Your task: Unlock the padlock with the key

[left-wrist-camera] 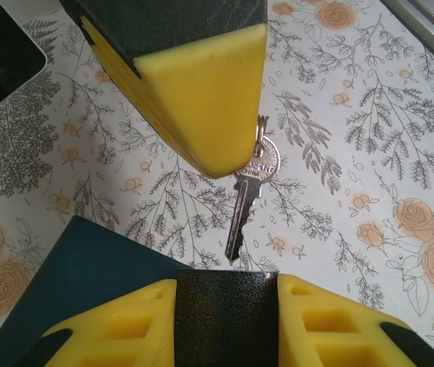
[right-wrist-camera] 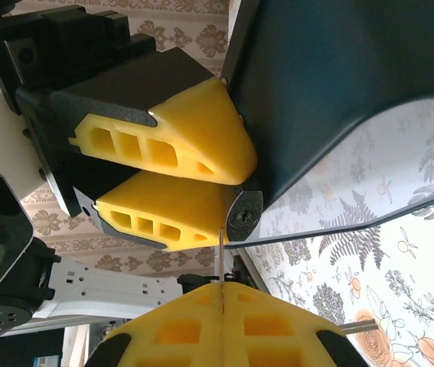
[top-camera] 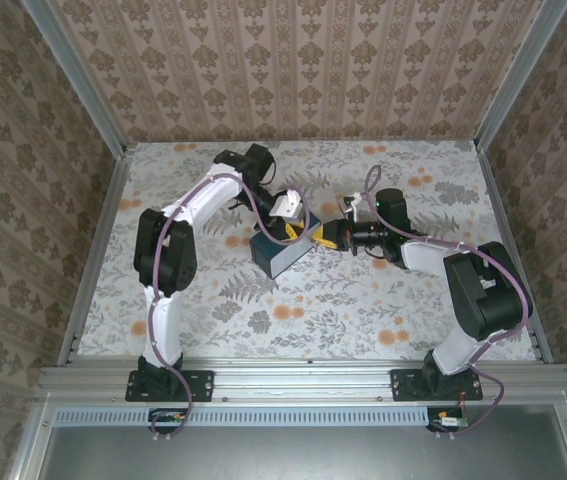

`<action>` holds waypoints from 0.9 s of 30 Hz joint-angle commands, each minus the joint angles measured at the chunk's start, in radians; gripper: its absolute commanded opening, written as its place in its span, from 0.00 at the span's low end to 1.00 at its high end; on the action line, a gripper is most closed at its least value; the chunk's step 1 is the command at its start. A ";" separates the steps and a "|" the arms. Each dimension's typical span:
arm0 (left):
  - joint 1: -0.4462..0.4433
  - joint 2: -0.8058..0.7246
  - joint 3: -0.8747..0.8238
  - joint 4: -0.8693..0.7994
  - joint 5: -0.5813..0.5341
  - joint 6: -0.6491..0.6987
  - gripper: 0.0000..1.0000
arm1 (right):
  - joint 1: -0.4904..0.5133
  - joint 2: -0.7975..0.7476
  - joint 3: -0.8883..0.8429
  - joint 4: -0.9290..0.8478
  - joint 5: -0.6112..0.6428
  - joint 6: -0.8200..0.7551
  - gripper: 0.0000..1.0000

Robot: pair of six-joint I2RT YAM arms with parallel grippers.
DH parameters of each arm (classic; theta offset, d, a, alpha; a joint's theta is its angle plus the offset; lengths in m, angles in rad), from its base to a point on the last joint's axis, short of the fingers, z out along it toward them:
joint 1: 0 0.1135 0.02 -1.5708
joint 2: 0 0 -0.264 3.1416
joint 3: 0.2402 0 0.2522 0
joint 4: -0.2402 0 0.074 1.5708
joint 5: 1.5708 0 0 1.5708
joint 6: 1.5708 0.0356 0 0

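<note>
Left wrist view: right tool (right-wrist-camera: 222,289) pinches key (left-wrist-camera: 249,195) by its head, blade tip just at padlock (left-wrist-camera: 228,325) clamped in left tool (left-wrist-camera: 228,294), above worktop (left-wrist-camera: 370,115); any offset could skid tip off padlock or twist key in grip.

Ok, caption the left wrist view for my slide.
The key tip poised at the black padlock clamped between the left fingers.

key (left-wrist-camera: 246,205) silvery | padlock (left-wrist-camera: 228,306) black (speckled) | box (left-wrist-camera: 86,279) dark teal | table (left-wrist-camera: 339,252) floral, orange-grey
</note>
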 commanded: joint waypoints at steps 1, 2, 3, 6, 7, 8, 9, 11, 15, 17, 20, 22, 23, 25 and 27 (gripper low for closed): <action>0.000 -0.032 -0.035 0.013 -0.009 -0.016 0.22 | 0.006 0.014 0.019 0.030 -0.002 0.005 0.00; 0.000 -0.036 -0.042 0.019 -0.009 -0.017 0.22 | 0.004 0.014 0.017 0.029 -0.002 0.004 0.00; 0.000 -0.039 -0.047 0.026 -0.009 -0.020 0.21 | 0.004 0.014 0.014 0.032 -0.001 0.005 0.00; 0.001 -0.042 -0.056 0.037 -0.008 -0.023 0.21 | 0.003 0.010 0.007 0.031 0.000 0.001 0.00; 0.002 -0.042 -0.056 0.040 -0.008 -0.026 0.21 | 0.001 0.008 0.005 0.024 0.000 -0.004 0.00; 0.002 -0.041 -0.056 0.039 -0.009 -0.025 0.21 | 0.000 0.006 0.005 0.013 0.000 -0.012 0.00; 0.002 -0.041 -0.056 0.040 -0.009 -0.026 0.21 | 0.000 0.004 0.004 0.008 0.001 -0.016 0.00; 0.003 -0.041 -0.058 0.040 -0.008 -0.026 0.21 | 0.000 0.008 0.004 0.000 0.001 -0.024 0.00; 0.005 -0.047 -0.067 0.045 -0.008 -0.026 0.21 | -0.005 0.015 0.007 -0.013 0.001 -0.038 0.00; 0.006 -0.052 -0.071 0.044 -0.008 -0.025 0.21 | -0.011 0.014 0.002 -0.022 0.002 -0.047 0.00; 0.008 -0.055 -0.077 0.045 -0.011 -0.023 0.21 | -0.019 0.014 0.001 -0.031 0.001 -0.055 0.00; 0.010 -0.057 -0.078 0.045 -0.009 -0.023 0.22 | -0.018 0.015 0.006 -0.034 0.000 -0.059 0.00; 0.008 -0.057 -0.078 0.044 -0.007 -0.020 0.22 | -0.018 0.016 0.010 -0.035 0.001 -0.058 0.00; 0.008 -0.057 -0.078 0.046 -0.005 -0.020 0.22 | -0.015 0.022 0.016 -0.036 0.001 -0.058 0.00; 0.008 -0.057 -0.076 0.048 -0.004 -0.023 0.22 | -0.008 0.027 0.024 -0.044 0.001 -0.062 0.00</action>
